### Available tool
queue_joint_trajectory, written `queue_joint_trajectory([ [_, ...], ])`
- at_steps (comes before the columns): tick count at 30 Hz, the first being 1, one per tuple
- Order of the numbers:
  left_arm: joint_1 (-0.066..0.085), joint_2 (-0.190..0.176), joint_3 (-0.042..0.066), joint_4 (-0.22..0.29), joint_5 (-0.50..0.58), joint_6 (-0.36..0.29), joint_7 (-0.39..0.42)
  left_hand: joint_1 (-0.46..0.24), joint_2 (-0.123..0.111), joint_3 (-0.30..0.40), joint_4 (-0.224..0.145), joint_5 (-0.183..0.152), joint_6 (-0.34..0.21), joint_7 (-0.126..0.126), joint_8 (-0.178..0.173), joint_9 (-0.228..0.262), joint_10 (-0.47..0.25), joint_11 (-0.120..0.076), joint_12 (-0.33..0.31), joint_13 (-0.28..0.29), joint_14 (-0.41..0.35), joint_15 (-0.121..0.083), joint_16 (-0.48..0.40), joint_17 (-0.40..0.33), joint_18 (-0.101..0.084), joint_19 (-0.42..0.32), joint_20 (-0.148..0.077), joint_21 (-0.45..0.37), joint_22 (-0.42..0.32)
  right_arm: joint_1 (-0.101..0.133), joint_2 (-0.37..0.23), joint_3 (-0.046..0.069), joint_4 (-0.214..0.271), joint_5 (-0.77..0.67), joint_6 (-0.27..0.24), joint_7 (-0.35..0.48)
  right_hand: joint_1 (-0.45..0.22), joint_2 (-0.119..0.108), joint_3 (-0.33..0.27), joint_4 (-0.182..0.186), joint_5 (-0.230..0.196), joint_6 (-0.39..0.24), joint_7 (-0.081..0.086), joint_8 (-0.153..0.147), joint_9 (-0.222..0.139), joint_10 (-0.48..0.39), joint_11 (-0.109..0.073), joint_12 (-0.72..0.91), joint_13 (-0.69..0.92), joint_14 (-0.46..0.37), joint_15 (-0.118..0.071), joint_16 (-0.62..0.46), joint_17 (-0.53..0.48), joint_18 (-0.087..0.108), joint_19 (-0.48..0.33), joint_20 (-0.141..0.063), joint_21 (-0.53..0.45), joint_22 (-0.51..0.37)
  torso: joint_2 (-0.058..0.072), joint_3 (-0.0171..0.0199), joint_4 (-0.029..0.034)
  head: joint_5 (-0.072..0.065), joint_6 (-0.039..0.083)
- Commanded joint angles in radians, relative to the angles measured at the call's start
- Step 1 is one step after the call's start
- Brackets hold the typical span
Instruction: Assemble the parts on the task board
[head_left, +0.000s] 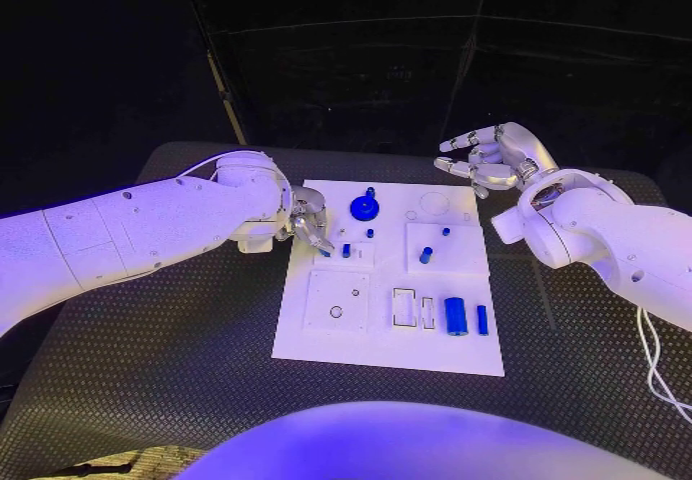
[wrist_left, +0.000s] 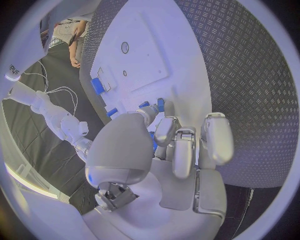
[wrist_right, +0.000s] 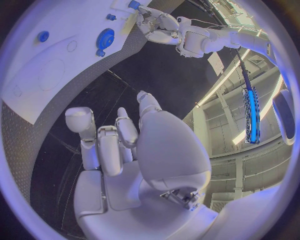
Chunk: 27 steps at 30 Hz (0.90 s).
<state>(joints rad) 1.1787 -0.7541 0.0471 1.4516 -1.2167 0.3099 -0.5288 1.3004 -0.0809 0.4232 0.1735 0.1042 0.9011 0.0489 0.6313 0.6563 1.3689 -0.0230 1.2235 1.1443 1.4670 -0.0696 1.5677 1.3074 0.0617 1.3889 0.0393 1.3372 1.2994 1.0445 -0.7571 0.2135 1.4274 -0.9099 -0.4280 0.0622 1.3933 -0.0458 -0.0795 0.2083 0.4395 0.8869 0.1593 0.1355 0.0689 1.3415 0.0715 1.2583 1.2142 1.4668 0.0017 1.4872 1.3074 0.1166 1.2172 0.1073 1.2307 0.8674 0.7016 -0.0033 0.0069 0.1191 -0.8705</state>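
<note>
The left hand (head_left: 306, 226) sits at the far-left edge of the white task board (head_left: 339, 340), its fingers bent down onto the board. A small blue peg (wrist_left: 160, 104) is right at its fingertips in the left wrist view, and it holds the peg. The right hand (head_left: 493, 155) floats past the board's far corner, fingers apart and holding nothing. A blue gear (head_left: 365, 208) lies just beside the left hand. A blue cylinder (head_left: 456, 316) lies well away from both hands. Bare black surface (head_left: 159, 350) lies around the board.
</note>
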Motion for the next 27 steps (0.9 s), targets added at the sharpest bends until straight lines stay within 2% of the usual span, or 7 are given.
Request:
queue_joint_trajectory([
  [1, -0.005, 0.004, -0.004, 0.0, -0.004, 0.052, 0.003, 0.004, -0.005, 0.124, -0.119, 0.0, 0.001, -0.004, -0.005, 0.002, 0.007, -0.002, -0.004, -0.001, 0.104, -0.004, 0.003, 0.263, 0.009, 0.005, 0.0, 0.003, 0.002, 0.002, 0.001, 0.001, 0.001, 0.003, 0.006, 0.009, -0.003, 0.01, -0.003, -0.001, 0.006, 0.003, 0.001, 0.003, 0.0, 0.006, -0.001, 0.003, 0.001, 0.067, -0.007, -0.002, 0.097, 0.013, 0.002, -0.005, -0.005, 0.001, 0.0, -0.0003, 0.0009, -0.001, 0.0],
  [16, -0.005, 0.012, -0.005, -0.005, -0.004, 0.039, 0.003, 0.005, -0.011, 0.136, -0.123, 0.001, 0.006, -0.003, -0.008, 0.001, 0.008, -0.002, -0.005, -0.001, 0.104, -0.005, 0.003, 0.263, 0.009, 0.006, 0.0, 0.004, 0.004, 0.002, 0.001, 0.001, 0.001, 0.003, 0.006, 0.008, -0.003, 0.01, -0.003, -0.001, 0.006, 0.003, 0.001, 0.003, 0.0, 0.006, -0.001, 0.003, 0.001, 0.067, -0.007, -0.002, 0.097, 0.013, 0.002, -0.005, -0.005, 0.001, 0.0, 0.0001, 0.0003, 0.0, 0.0],
  [27, -0.005, 0.03, -0.005, -0.016, -0.004, 0.053, 0.0, -0.004, -0.011, 0.143, -0.118, 0.0, 0.011, -0.003, -0.009, 0.001, 0.014, -0.002, 0.002, 0.006, 0.104, -0.004, 0.003, 0.263, 0.009, 0.006, 0.0, 0.004, 0.004, 0.002, 0.001, 0.001, 0.001, 0.003, 0.008, 0.007, -0.003, 0.01, -0.003, -0.001, 0.006, 0.003, 0.001, 0.003, 0.0, 0.006, -0.001, 0.003, 0.001, 0.067, -0.007, -0.002, 0.097, 0.013, 0.002, -0.005, -0.005, 0.001, 0.0, 0.0, 0.0, -0.005, 0.0],
])
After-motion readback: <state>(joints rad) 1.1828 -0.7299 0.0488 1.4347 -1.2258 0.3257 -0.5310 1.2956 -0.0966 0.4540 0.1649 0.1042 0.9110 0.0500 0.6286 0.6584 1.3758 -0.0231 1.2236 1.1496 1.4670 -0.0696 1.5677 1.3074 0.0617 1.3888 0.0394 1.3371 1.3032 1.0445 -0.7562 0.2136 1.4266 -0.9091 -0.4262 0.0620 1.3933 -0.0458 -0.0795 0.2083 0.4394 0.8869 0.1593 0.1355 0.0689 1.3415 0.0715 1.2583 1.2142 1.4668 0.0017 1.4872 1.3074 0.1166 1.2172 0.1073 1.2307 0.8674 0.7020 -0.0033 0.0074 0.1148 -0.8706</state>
